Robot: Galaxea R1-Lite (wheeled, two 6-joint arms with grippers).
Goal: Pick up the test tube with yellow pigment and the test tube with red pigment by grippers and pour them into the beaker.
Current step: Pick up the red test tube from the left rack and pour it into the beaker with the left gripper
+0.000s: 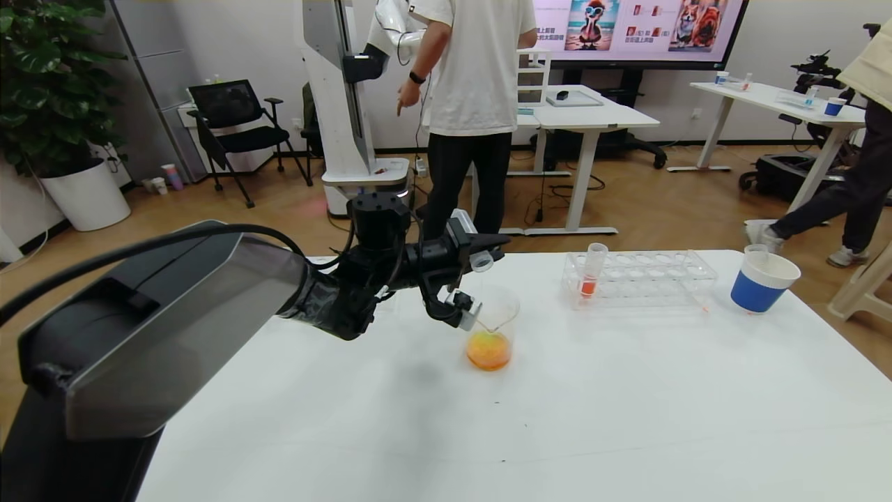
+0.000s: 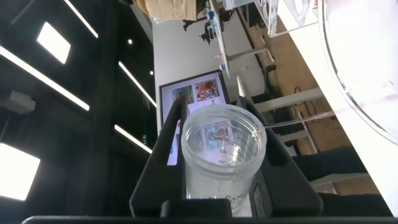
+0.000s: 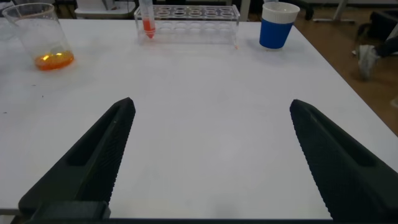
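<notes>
**Left arm tipping emptied tube over beaker**

The left gripper (image 1: 481, 279) is clenching a clear tube (image 2: 222, 152), tilted mouth-down over the rim of the beaker (image 1: 491, 328), mid-bench toward the far edge. The tube is looking empty; orange liquid is pooling in the beaker. The test tube with red pigment (image 1: 592, 272) is standing in the rack (image 1: 641, 279) near the far right edge. The right gripper (image 3: 208, 162) is hovering released above the near bench. Advice: hold the mouth inside the rim until dripping stops, then lift clear without nudging glass.
</notes>
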